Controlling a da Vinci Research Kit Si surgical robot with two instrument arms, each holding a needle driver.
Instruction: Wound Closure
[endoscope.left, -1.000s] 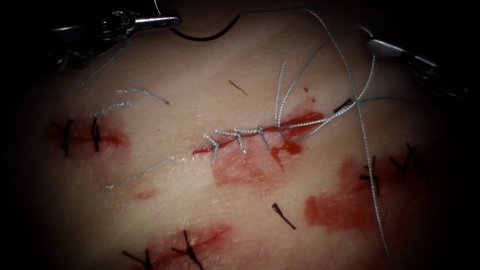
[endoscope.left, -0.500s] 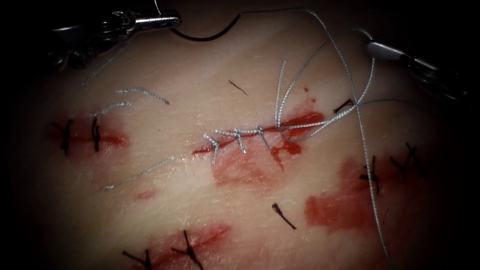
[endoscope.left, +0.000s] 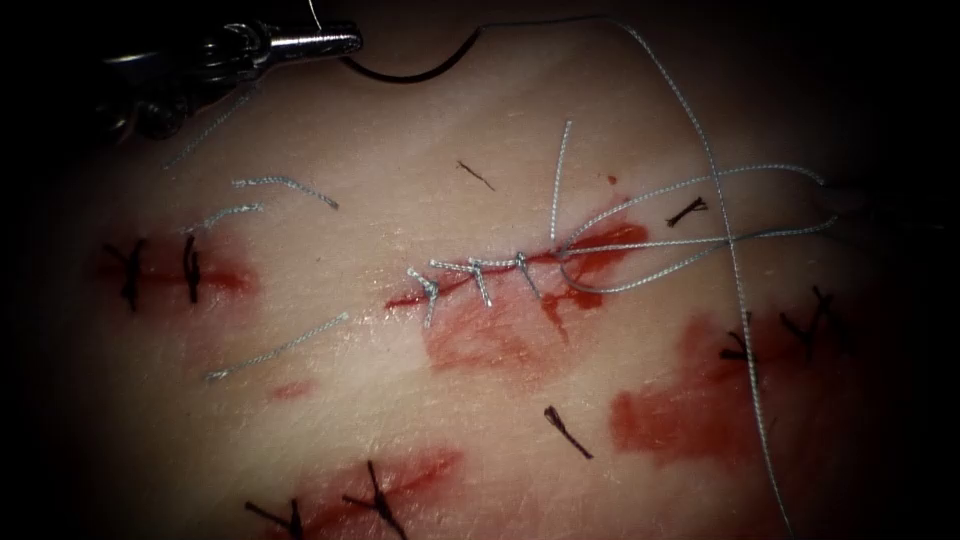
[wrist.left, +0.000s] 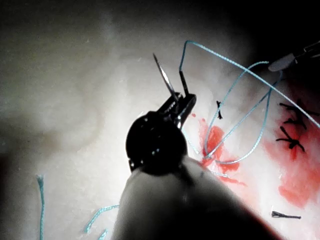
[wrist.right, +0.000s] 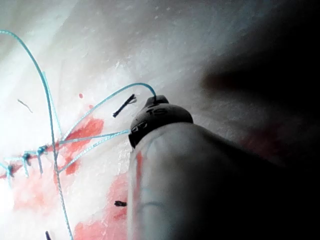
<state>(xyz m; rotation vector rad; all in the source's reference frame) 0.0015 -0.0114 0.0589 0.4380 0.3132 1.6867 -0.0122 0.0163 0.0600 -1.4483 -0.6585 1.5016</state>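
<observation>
Pale pink tissue (endoscope.left: 330, 400) has red fluid (endoscope.left: 500, 345) patches, grey-blue thread (endoscope.left: 700, 240), black cut ends of thread (endoscope.left: 567, 432), a dark needle (endoscope.left: 410, 72).

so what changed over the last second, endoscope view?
The right gripper has moved from upper right down toward the right edge, drawing the thread loop with it: the loop, which stood up tall, now lies long and flat to the right of the cut. Unchanged: the left gripper holds the needle around its middle, off the tissue.
</observation>
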